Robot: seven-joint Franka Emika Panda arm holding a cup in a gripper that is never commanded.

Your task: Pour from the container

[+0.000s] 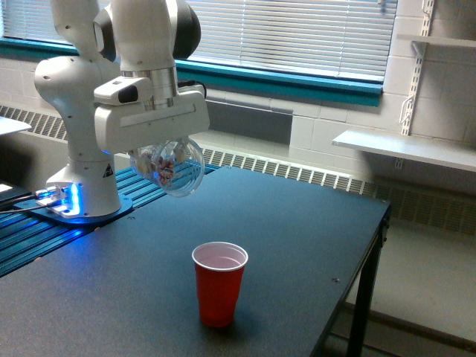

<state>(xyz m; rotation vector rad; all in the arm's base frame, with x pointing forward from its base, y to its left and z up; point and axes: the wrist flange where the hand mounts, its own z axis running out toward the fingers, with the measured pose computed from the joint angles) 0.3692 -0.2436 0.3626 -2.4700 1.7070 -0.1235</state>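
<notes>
My gripper (165, 156) hangs from the white arm over the table's far left part, shut on the clear rounded container (169, 167). The container is tilted, with small coloured pieces showing inside it. It hangs well above the tabletop, up and to the exterior view's left of the red cup (219, 282). That cup stands upright near the front of the dark table (297, 223), its white inside showing. The gripper's fingers are mostly hidden behind the container and the hand's housing.
The arm's white base (78, 171) stands on a blue ribbed platform (44, 234) at the exterior view's left. The table's right edge (372, 253) drops to the floor. A wall shelf (405, 149) and window blinds lie behind.
</notes>
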